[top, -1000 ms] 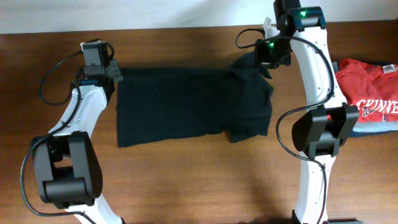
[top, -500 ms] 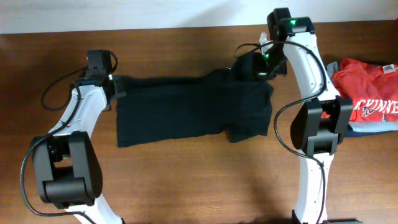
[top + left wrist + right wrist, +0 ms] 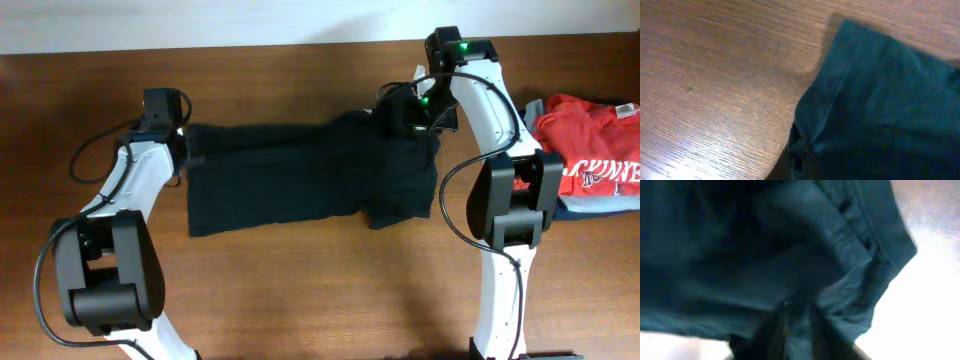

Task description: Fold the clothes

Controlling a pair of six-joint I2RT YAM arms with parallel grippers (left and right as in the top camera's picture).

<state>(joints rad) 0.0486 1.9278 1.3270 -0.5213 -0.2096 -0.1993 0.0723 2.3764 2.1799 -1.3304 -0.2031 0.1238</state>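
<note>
**A:** What is the setting?

**B:** A brown wood-grain counter point(image 3: 300, 300), with a strip of pale wall point(image 3: 200, 20) along its far edge. Two white arms reach in from the near side.

**A:** And where is the garment?

**B:** The black T-shirt point(image 3: 300, 175) lies spread on the counter between the two arms, its long side running left to right. Most of it is flat. The right part hangs a little lower toward the near edge than the rest, and the far right corner is bunched up into a dark lump.

**A:** What is the left end effector point(image 3: 184, 143) doing?

**B:** It sits at the shirt's far left corner. In the left wrist view the cloth puckers into a small gather at the bottom of the frame, right where the left end effector point(image 3: 799, 162) is. The fingers are dark there, and they are nearly shut on the cloth.

**A:** And the right one?

**B:** The right end effector point(image 3: 404, 108) is at the bunched far right corner. Its wrist view is filled with blurred, folded fabric and a hem, crowding around the dark right end effector point(image 3: 790, 330). It is nearly shut too.

**A:** Anything else out there?

**B:** A red shirt point(image 3: 590, 140) with white lettering lies at the right edge, beyond the right arm. It rests on a grey-blue garment point(image 3: 590, 207), well apart from the black one.
</note>
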